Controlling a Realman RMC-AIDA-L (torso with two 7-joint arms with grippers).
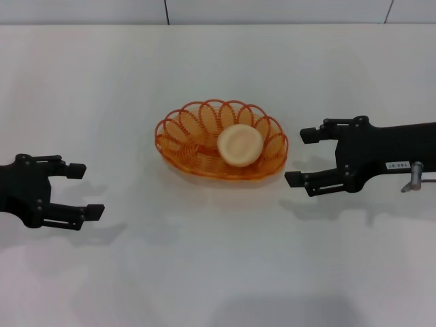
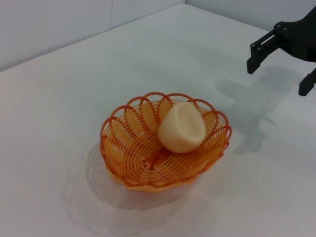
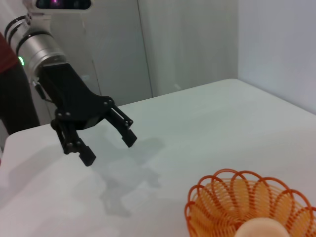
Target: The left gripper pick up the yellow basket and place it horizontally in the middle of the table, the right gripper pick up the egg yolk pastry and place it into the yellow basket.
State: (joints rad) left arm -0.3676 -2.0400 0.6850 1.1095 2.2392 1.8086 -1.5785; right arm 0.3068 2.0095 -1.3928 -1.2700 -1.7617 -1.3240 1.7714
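Note:
The yellow basket (image 1: 182,133) lies flat in the middle of the white table (image 1: 218,272), long side across. The egg yolk pastry (image 1: 240,145) rests inside it, leaning on the right half of the rim. My left gripper (image 1: 86,191) hovers open and empty well to the left of the basket. On the other side, a short gap from the rim, my right gripper (image 1: 302,157) is open and empty too. The left wrist view shows the basket (image 2: 129,148), the tilted pastry (image 2: 181,127) and the right gripper (image 2: 279,76) beyond. From the right wrist, the left gripper (image 3: 109,149) appears past the basket (image 3: 224,197).
Bare white tabletop surrounds the basket on all sides. The table's far edge (image 1: 218,25) meets a grey panelled wall (image 1: 272,10). In the right wrist view, grey wall panels (image 3: 187,44) stand behind the table's left end.

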